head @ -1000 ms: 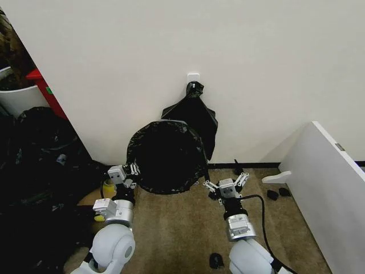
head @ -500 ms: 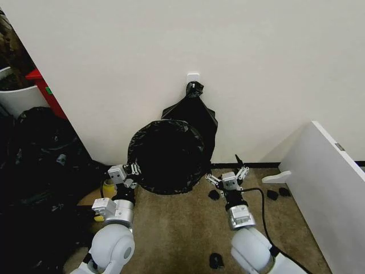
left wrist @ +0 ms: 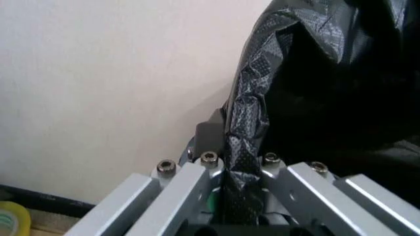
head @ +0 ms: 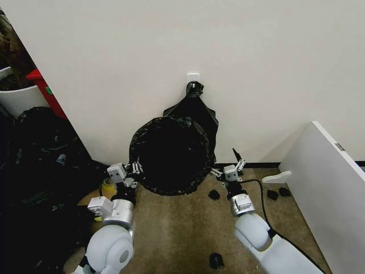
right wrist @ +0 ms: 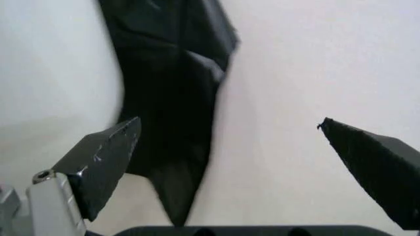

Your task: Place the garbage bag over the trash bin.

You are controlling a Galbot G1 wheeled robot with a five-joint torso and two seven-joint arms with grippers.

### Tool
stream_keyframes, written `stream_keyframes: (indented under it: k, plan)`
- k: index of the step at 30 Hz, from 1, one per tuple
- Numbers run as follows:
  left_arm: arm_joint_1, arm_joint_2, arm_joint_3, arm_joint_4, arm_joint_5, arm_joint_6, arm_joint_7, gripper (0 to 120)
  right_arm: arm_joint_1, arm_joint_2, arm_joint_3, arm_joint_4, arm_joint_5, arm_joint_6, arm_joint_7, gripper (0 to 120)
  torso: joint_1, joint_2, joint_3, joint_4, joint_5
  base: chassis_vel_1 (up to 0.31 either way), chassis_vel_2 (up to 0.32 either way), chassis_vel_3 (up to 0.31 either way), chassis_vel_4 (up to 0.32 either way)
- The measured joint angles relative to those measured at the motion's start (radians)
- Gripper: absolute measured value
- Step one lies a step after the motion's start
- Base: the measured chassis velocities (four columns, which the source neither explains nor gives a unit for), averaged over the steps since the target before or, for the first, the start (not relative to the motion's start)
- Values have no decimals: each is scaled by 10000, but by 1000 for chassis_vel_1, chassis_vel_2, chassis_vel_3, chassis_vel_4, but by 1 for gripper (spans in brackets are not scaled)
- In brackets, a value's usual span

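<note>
- Fingers [left wrist: 196, 177] of my left gripper [head: 132, 169] pinch the garbage bag [head: 168, 154] at its near-left edge; my right gripper [head: 227, 165] gapes empty beside it.
- Bag already shrouds the bin against the wall; I judge the rim needs seating next, so my right must catch the slack edge.

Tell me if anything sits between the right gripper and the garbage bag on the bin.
Nothing visible does. The right gripper hangs open just beside the garbage bag, with its left finger right at the bag's edge. The left gripper is shut on the bag's opposite edge.
</note>
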Motion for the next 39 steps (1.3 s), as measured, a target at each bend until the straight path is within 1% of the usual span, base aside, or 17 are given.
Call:
stream_keyframes:
  k: [2, 3, 6, 7, 10, 11, 13, 14, 15, 17, 20, 22, 24, 28, 31, 34, 39]
  plan:
    - [5, 160, -18, 178, 0, -208, 161, 0, -126, -97, 481, 87, 254, 2, 124, 100, 0, 0, 0, 0, 0, 0, 0, 0, 0]
    - [5, 160, -18, 178, 0, -208, 161, 0, -126, -97, 481, 87, 254, 2, 124, 100, 0, 0, 0, 0, 0, 0, 0, 0, 0]
    - [-153, 355, -23, 685, -411, -384, 381, 0, -418, -368, 1400, 427, 1184, 239, 87, 100, 0, 0, 0, -1, -5, 0, 0, 0, 0]
    - [-153, 355, -23, 685, -411, -384, 381, 0, -418, -368, 1400, 427, 1184, 239, 87, 100, 0, 0, 0, -1, -5, 0, 0, 0, 0]
    - [-531, 437, -58, 1068, -1206, -126, 511, 0, -800, -649, 1978, 801, 2979, 1947, -1661, 100, 0, 0, -1, -5, -3, 0, 0, 0, 0]
    - [-531, 437, -58, 1068, -1206, -126, 511, 0, -800, -649, 1978, 801, 2979, 1947, -1661, 100, 0, 0, -1, -5, -3, 0, 0, 0, 0]
    - [-807, 451, -168, 1286, -2075, 348, 532, 0, -1005, -680, 1904, 1141, 3848, 2997, -2876, 100, 0, 0, 0, -3, -4, 0, 0, 0, 0]
    - [-890, 448, -223, 1325, -2405, 600, 531, 0, -1031, -658, 1811, 1238, 3978, 3194, -3143, 100, 0, 0, 0, -1, -4, 0, 0, 0, 0]
    - [-890, 448, -223, 1325, -2405, 600, 531, 0, -1031, -658, 1811, 1238, 3978, 3194, -3143, 100, 0, 0, 0, -1, -4, 0, 0, 0, 0]
    - [-1107, 437, -319, 1457, -3327, 1527, 512, 0, -1065, -466, 1465, 1508, 4065, 3492, -3610, 100, 0, 0, 0, 0, 1, 0, 0, 0, 0]
    - [-1204, 417, -318, 1552, -3761, 1959, 500, 0, -1016, -299, 1215, 1566, 3954, 3501, -3643, 100, 0, 0, 0, -1, -6, 0, 0, 0, 0]
    - [-1233, 386, -336, 1553, -4105, 2251, 489, 0, -914, -171, 1054, 1458, 3773, 3494, -3643, 100, 0, 0, -1, 1, 0, 0, 0, 0, 0]
    - [-1227, 372, -337, 1551, -4189, 2342, 486, 0, -863, -121, 1002, 1375, 3697, 3487, -3641, 100, 0, 0, 0, 0, -3, 0, 0, 0, 0]
    - [-1164, 343, -337, 1491, -4216, 2386, 485, 0, -780, -71, 881, 1221, 3542, 3374, -3592, 100, 0, 0, 0, 0, -1, 0, 0, 0, 0]
    - [-1104, 320, -338, 1406, -4215, 2395, 482, 0, -766, -83, 830, 1108, 3149, 3098, -3242, 100, 0, 0, -1, 0, -2, 0, 0, 0, 0]
    - [-1033, 294, -367, 1221, -4251, 2422, 470, 0, -741, -112, 761, 981, 2753, 2486, -2525, 100, 0, 0, 0, 2, 0, 0, 0, 0, 0]
    - [-948, 279, -377, 994, -4291, 2445, 471, 0, -694, -117, 693, 849, 2646, 2180, -2150, 100, 0, 0, -1, -2, 1, 0, 0, 0, 0]
